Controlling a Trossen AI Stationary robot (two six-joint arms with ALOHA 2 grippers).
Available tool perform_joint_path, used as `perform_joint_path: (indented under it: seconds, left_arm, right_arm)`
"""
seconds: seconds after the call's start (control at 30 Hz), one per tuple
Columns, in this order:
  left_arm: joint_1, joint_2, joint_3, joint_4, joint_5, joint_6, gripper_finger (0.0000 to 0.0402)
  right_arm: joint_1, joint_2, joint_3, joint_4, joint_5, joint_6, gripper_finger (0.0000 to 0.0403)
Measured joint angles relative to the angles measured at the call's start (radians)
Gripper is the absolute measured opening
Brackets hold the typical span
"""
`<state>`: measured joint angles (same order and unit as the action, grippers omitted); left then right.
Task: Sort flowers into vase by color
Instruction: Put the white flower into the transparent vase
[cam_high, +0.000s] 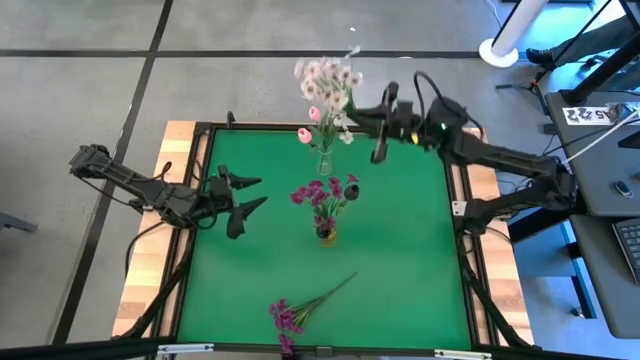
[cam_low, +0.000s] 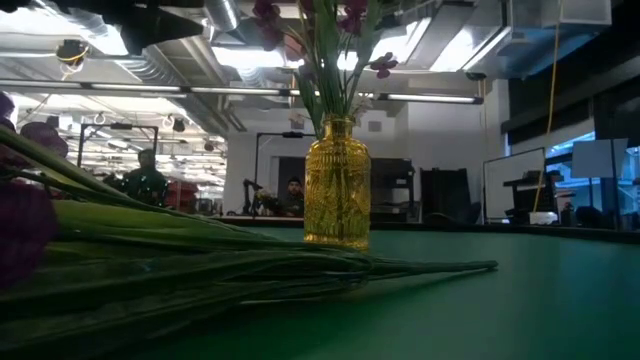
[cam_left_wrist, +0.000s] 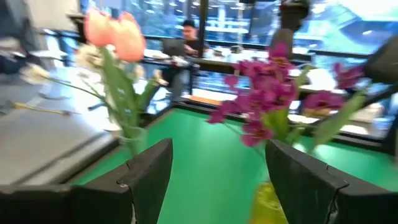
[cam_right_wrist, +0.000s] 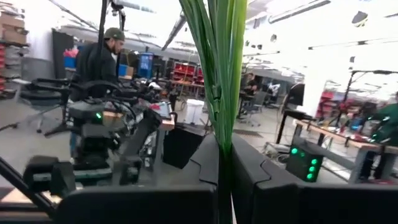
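With purple blossoms in the yellow vase (cam_high: 327, 236), the right gripper (cam_high: 352, 121) pinches white-flowered stems (cam_right_wrist: 217, 68) over the clear vase (cam_high: 323, 163), the left gripper (cam_high: 250, 195) waits spread, and one purple sprig (cam_high: 300, 310) lies unsorted near the table's front edge.

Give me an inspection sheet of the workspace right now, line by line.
Surface: green mat on a wooden table.
Job's things: clear vase with white and pink flowers; yellow vase with purple flowers; purple bunch lying on the mat near the front edge.
Clutter: nothing seen.
Hands: left hand open, beside the yellow vase, holding nothing; right hand shut on green stems, by the clear vase.
Cables: along the right arm.
Surroundings: workshop, people at desks behind.
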<state>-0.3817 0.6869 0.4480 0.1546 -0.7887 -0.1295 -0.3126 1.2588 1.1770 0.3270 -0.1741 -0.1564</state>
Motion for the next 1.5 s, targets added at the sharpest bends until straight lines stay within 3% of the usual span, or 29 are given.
perform_joint_path:
  seconds: [0.13, 0.33, 0.63, 0.83, 1.0, 1.13, 1.23, 1.5]
  left_arm:
    - [0.003, 0.0, 0.0, 0.029, -0.044, 0.059, 0.0253]
    - [0.077, 0.0, 0.0, 0.04, -0.044, 0.08, 0.0253]
    - [0.253, 0.0, 0.0, 0.05, 0.055, 0.087, 0.0253]
    - [0.361, 0.0, 0.0, 0.203, 0.187, 0.132, 0.0253]
    - [0.418, 0.0, 0.012, 0.247, 0.282, 0.14, 0.0253]
    - [0.45, 0.0, 0.013, 0.244, 0.31, 0.138, 0.0253]
    - [0.466, 0.002, 0.013, 0.252, 0.319, 0.135, 0.0253]
    - [0.551, 0.091, 0.052, 0.398, 0.459, 0.133, 0.0253]
  right_arm:
    - [-0.152, 0.042, 0.0, 0.041, -0.179, 0.076, 0.0011]
    - [-0.29, 0.137, 0.0, 0.134, -0.36, 0.162, 0.0011]
    - [-0.35, 0.266, -0.001, 0.268, -0.549, 0.236, 0.0011]
    - [-0.35, 0.277, -0.081, 0.552, -0.663, 0.367, 0.0011]
    - [-0.349, 0.275, -0.245, 0.898, -0.612, 0.47, 0.0011]
    - [-0.349, 0.275, -0.336, 1.034, -0.539, 0.472, 0.0011]
    - [-0.349, 0.275, -0.364, 1.082, -0.508, 0.47, 0.0011]
    - [-0.348, 0.275, -0.349, 1.077, -0.52, 0.466, 0.0011]
